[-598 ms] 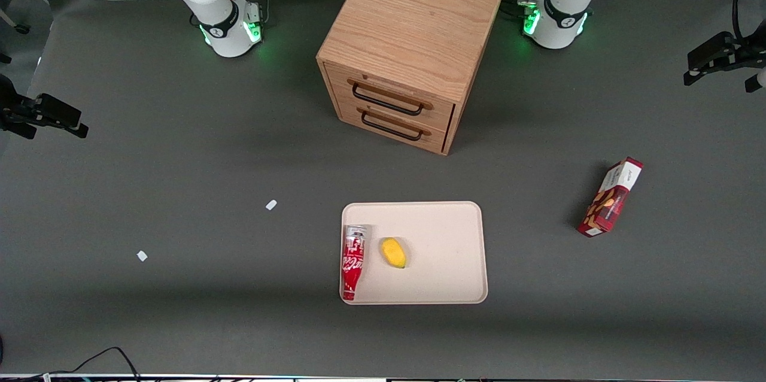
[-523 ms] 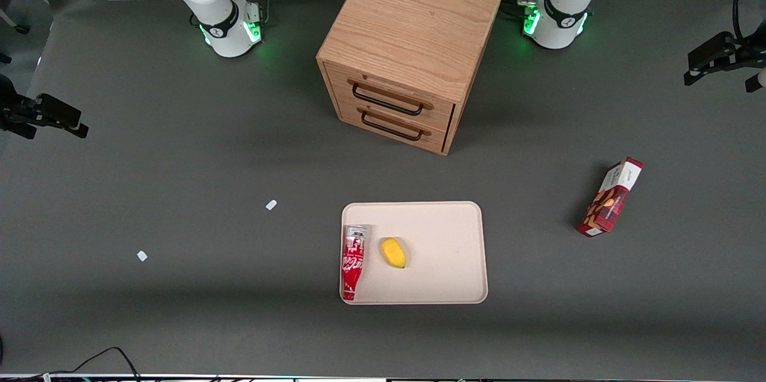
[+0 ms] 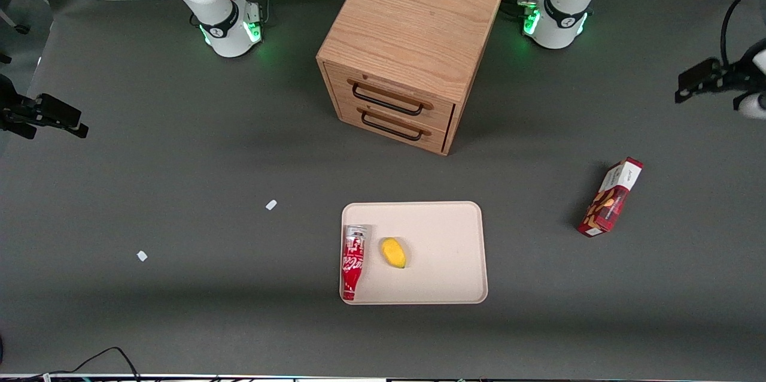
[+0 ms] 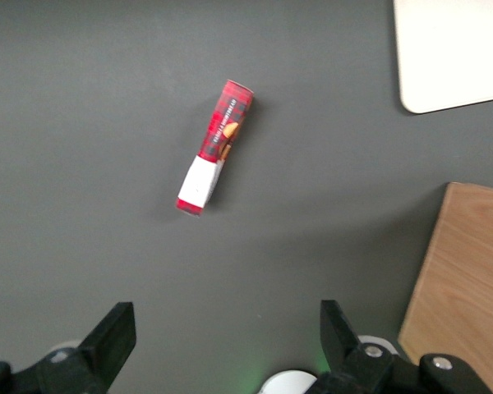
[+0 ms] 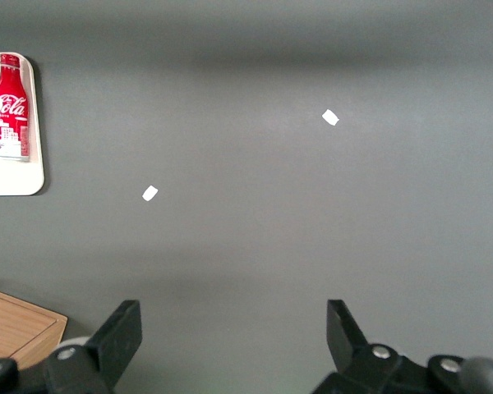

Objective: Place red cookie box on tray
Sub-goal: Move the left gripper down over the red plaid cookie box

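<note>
- The red cookie box is lying on the dark grey matte table, a slim rectangular cardboard carton in dark-red plaid with tan cookie pictures and a white panel at one end.
- It is resting well apart from the tray, toward the working arm's end of the table and slightly farther from the front camera than the tray's middle.
- Its long axis is running at a slant: the white-panel end is pointing away from the front camera, the plain red end toward it and angled slightly toward the tray.
- The tray is showing as a flat beige rectangle with rounded corners and a low rim; a red-and-white soda bottle is lying along one of its short edges, with a small yellow rounded fruit just beside the bottle.
- Farther from the front camera than the tray, a wooden drawer cabinet of pale grained oak is standing, with two dark metal handles on its front.
- The gripper is hanging above the table at the working arm's end, apart from the box, its fingers spread wide and holding nothing.
- The left wrist view is looking straight down on the box, showing its narrow top face, one tray corner and a cabinet edge.
- The right wrist view is showing the bottle's white lettering; two small white scraps are lying toward the parked arm's end.
</note>
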### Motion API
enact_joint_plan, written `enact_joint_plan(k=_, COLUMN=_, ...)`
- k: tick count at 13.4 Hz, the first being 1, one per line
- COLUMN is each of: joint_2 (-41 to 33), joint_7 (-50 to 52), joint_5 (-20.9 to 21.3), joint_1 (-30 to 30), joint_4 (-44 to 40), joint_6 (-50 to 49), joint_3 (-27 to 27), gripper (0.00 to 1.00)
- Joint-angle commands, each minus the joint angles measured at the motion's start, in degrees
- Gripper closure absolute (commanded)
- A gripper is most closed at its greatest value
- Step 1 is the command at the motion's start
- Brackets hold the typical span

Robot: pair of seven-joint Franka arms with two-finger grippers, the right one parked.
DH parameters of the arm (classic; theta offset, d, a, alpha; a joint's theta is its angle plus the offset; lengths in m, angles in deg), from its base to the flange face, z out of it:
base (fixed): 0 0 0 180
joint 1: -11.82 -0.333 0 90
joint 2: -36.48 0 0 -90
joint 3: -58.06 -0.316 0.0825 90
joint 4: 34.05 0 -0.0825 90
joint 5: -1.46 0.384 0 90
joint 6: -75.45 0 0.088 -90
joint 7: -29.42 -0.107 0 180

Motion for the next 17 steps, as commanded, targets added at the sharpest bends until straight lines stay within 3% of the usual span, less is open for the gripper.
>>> enact_joint_plan(k=1, joint_2=4.30, joint_7=-6.85, joint_5=2.41, joint_1=-0.29, joint_4=4.58, joint_6=8.96, joint_3=0.22, gripper=0.00)
enact_joint_plan(k=9, joint_2=16.34, joint_7=-11.61, joint_5=2.94, joint_1=-0.55, joint_4=17.25, joint_6=34.46, joint_3=-0.22, gripper=0.00)
enact_joint_plan(k=13, joint_2=21.71, joint_7=-18.46, joint_5=2.85, joint_1=-0.47, joint_4=19.62, joint_6=41.86, joint_3=-1.45, gripper=0.00)
enact_joint_plan(k=17, joint_2=23.12, joint_7=-18.47, joint_5=2.50, joint_1=-0.47, joint_4=23.23, joint_6=46.96, joint_3=-1.45, gripper=0.00)
